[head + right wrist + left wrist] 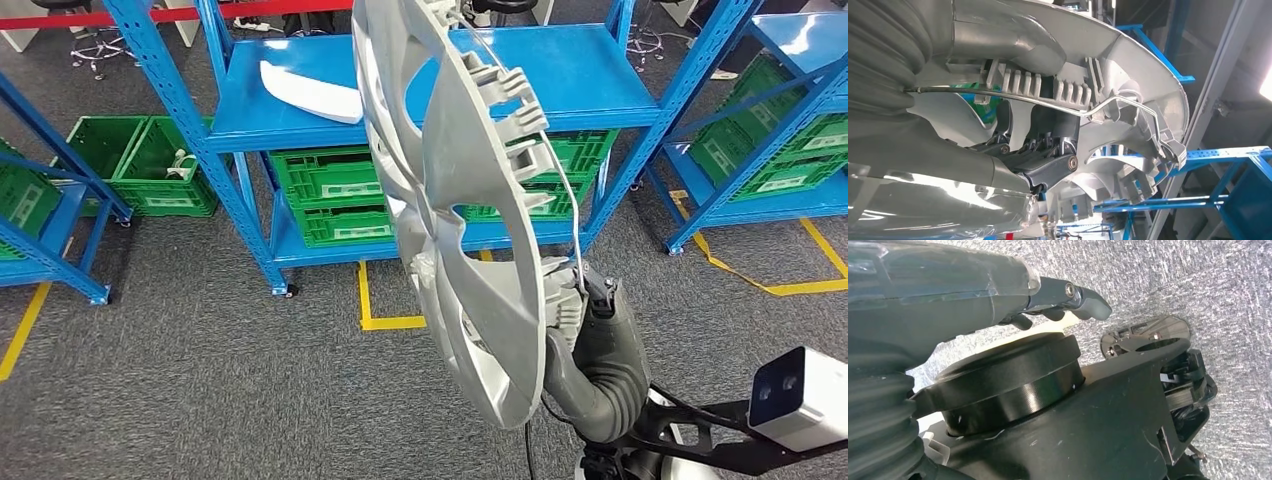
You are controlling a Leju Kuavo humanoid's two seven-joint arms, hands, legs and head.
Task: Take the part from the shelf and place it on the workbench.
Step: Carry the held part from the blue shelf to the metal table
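While my right hand (pixel 572 300) grips the silver wheel cover (pixel 455 200) at its lower rim, the part stands nearly on edge in front of me, its ribbed back side and wire ring (pixel 560 170) turned toward 3 o'clock. In the right wrist view my dark fingers (pixel 1048 150) curl through an opening of the wheel cover (pixel 1128 65) and clamp on the plastic; the wire ring (pixel 1058 105) runs just past them. The cover is off the shelf, held up in the air, reaching from about 6 o'clock to 12 o'clock in the head view.

My left hand (pixel 1068 297) hangs low over grey carpet (pixel 1198 280). Its fingers are bent slightly inward and hold nothing that I can see; whether they are loose or clenched I cannot tell.

At 4 o'clock, close in, a white camera block (pixel 800 395) sits on a black bracket.

Farther out, grey carpet (pixel 200 370) carries yellow floor tape (pixel 385 320) at about 7 o'clock of the cover.

Beyond it stands the blue shelf (pixel 250 120). A white curved part (pixel 310 95) lies on its upper deck at 11 o'clock. Green crates (pixel 320 190) are stacked beneath the deck, and more green crates (pixel 130 160) sit at 9 o'clock and at 3 o'clock on neighbouring blue racks (pixel 720 110).
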